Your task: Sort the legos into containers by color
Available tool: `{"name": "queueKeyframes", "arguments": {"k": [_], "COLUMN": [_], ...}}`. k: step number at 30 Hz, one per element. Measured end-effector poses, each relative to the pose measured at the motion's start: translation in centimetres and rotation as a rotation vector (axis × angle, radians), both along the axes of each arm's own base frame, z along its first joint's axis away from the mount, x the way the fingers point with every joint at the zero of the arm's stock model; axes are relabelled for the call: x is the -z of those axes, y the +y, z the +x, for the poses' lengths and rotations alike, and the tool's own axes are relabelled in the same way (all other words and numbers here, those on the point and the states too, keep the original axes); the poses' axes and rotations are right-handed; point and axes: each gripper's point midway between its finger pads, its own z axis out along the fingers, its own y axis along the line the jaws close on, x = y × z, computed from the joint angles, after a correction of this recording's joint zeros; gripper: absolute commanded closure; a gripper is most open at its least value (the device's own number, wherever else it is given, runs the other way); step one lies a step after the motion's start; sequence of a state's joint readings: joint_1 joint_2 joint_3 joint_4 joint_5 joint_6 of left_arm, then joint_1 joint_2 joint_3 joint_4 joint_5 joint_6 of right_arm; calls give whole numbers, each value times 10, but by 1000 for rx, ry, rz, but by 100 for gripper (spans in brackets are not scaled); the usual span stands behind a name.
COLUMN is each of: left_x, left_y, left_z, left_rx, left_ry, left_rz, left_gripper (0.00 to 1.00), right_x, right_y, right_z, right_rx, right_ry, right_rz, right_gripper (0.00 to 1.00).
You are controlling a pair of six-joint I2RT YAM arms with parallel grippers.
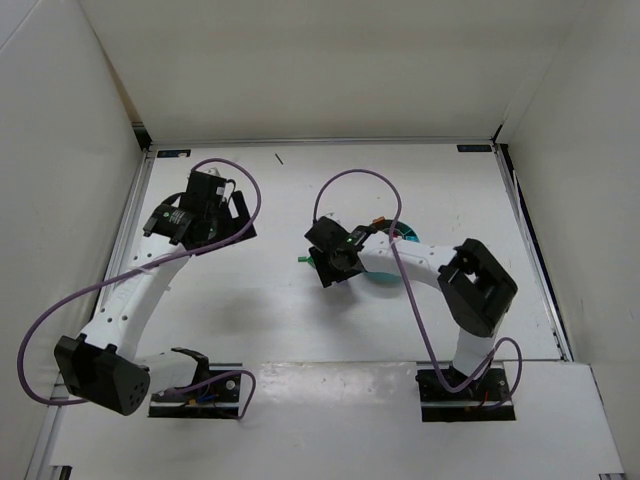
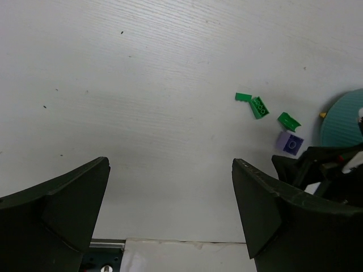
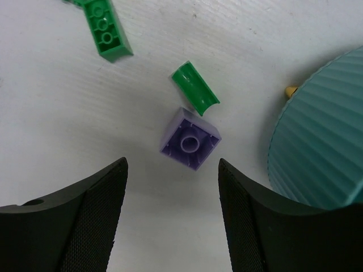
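A purple lego (image 3: pixel 190 139) lies upside down on the white table, just ahead of my right gripper (image 3: pixel 173 164), which is open with nothing between its fingers. A curved green lego (image 3: pixel 195 88) touches the purple one's far corner, and a long green brick (image 3: pixel 106 31) lies further left. The ribbed teal bowl (image 3: pixel 323 141) stands close on the right, its containers hidden from here. My left gripper (image 2: pixel 170 164) is wide open over bare table; its view shows the green legos (image 2: pixel 260 107), the purple lego (image 2: pixel 290 143) and the bowl (image 2: pixel 343 119) off to the right.
A small yellow piece (image 3: pixel 291 90) lies against the bowl's outer wall. From above, the right arm (image 1: pixel 420 262) covers most of the bowl (image 1: pixel 408 238), and a green lego (image 1: pixel 300 259) shows beside the right gripper (image 1: pixel 328 262). White walls enclose the table.
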State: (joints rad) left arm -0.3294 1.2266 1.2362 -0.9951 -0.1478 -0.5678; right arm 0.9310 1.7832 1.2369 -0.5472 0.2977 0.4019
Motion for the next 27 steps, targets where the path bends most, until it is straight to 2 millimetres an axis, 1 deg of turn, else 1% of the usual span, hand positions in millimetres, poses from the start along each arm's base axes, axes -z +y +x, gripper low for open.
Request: {"name": "queueKeyframes", "arguments": {"k": [4,11,13,14,17,19,20,21,22,25,27], "left_x": [0,-1,-2,-3,-4,-4,-4,-4,-4,-4,-4], "left_y": [-4,-5,-4,-4,-3,-3,-3,-3,-3,-2,-2], "left_z": [-1,-4,-6,-7,-8,-8,-8,-8,-8,-9,-9], "left_rx": [15,25,28,28,30,33,34,35,37,41,42], "left_ry": [6,10,6,6,5,4,3,3,3,5,5], "left_rz": [-17,-22,-20,-20,-19,-16,-16,-15,-14,-10,-10], "left_gripper": [0,0,0,0,0,0,0,0,0,0,0], "right_x": [10,17,19,21,24,25,26,27,28,30,30], "right_y": [1,0,-2,-2,-3,-2,-1,0,0,0,1], "right_z": [4,9,10,10,12,14,14,15,16,18,20], "right_rx": [34,80,93,101,114,116,116,117,119,123,126], "right_ry": [-7,-11,-7,-4,4,6,5,5,7,12,11], "right_rz": [-33,-45,-47,-48,-45,-38,-36,-32,-28,-15,-6], "right_gripper": [32,32,33,38,45,45,47,52,53,53,60]}}
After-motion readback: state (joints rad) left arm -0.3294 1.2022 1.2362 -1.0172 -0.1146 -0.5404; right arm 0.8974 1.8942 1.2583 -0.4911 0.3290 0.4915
